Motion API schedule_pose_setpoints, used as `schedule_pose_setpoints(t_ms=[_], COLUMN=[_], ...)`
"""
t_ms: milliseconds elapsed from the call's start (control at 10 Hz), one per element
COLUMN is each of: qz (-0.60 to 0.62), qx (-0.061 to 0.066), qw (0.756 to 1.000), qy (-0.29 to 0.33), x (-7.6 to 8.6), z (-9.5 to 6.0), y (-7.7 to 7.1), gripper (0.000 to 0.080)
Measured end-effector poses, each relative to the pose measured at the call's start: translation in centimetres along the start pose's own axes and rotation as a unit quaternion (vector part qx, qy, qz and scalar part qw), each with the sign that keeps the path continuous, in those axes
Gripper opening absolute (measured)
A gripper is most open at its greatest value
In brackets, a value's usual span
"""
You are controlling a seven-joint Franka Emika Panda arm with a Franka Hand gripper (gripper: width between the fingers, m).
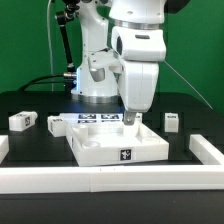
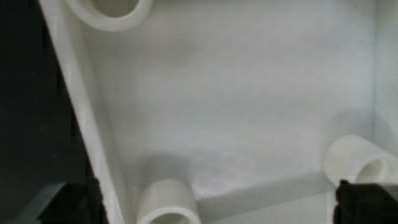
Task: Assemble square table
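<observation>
Where the exterior view comes closest, a long white rail [image 1: 110, 181] runs across the front of the black table [image 1: 40, 150]. Just behind it the square table top [image 1: 105, 143] lies flat near the middle, hollow side up, with 1 marker tag on its front wall. My gripper [image 1: 128, 120] hangs straight down at the top's far edge, a little toward the exterior view's right. In the wrist view my 2 fingers [image 2: 377, 194] show as dark tips spread wide. 1 is outside the rim over the black table and 1 is over the hollow; they pinch nothing, and I cannot tell whether either touches the rim. That view also shows 3 round white posts [image 2: 169, 200] standing up from the top's inner face. Beyond the top, 3 legs lie apart from it: the far-left leg [image 1: 22, 120] and the inner-left leg [image 1: 55, 124] on the exterior view's left, the right leg [image 1: 171, 120] on its right. The marker board [image 1: 97, 120] lies flat between them, just behind the top. Farthest back stands my arm's base [image 1: 95, 85].
</observation>
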State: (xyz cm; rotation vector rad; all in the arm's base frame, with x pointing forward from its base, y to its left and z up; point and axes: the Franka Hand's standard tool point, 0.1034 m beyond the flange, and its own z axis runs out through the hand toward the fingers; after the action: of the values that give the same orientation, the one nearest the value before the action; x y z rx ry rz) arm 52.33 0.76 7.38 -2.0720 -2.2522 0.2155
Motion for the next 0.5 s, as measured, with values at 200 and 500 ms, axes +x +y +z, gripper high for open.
schedule_pose_setpoints(t_ms=[200, 500], qz=[-0.049, -0.045], qx=[0.003, 0.003], qw=[0.999, 0.999], qy=[0.003, 0.004], x=[-1.1, -1.5], z=[0.7, 1.2], y=[-2.8, -3.5], gripper=[0.0650, 0.0650])
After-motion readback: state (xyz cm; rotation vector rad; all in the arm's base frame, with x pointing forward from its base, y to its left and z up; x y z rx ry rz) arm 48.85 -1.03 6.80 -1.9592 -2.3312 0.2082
